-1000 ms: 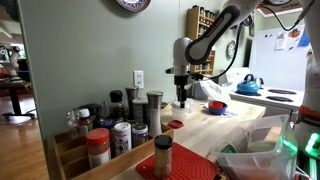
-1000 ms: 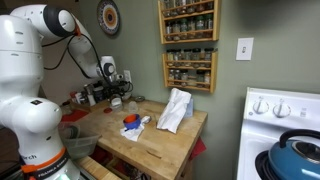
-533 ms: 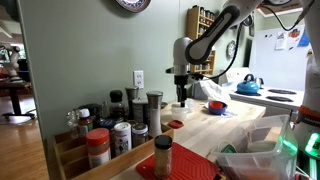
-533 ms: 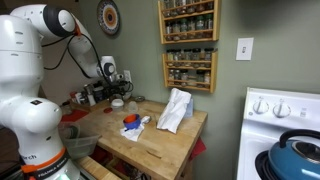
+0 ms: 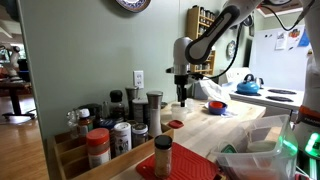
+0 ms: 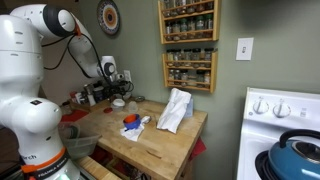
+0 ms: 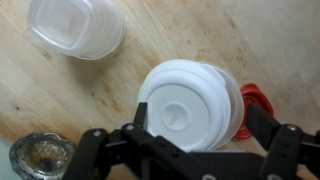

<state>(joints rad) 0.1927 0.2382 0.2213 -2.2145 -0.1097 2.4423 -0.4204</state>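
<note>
In the wrist view my gripper [image 7: 198, 118] is open, with its two dark fingers on either side of a round white plastic container [image 7: 185, 105] that stands on the wooden table. The left finger is close against its rim and the right finger stands a little apart from it. A red lid [image 7: 252, 108] lies just behind the container's right side. In both exterior views the gripper [image 5: 181, 97] [image 6: 117, 93] points down over the wooden table [image 5: 225, 128] near the wall.
A clear plastic tub [image 7: 77, 27] lies on the wood at upper left, and a small metal dish [image 7: 38, 160] at lower left. Spice jars [image 5: 120, 125] crowd the near end. A white cloth [image 6: 176, 108] and blue-red items [image 6: 131, 122] lie on the table. Stove with blue kettle [image 6: 296, 152].
</note>
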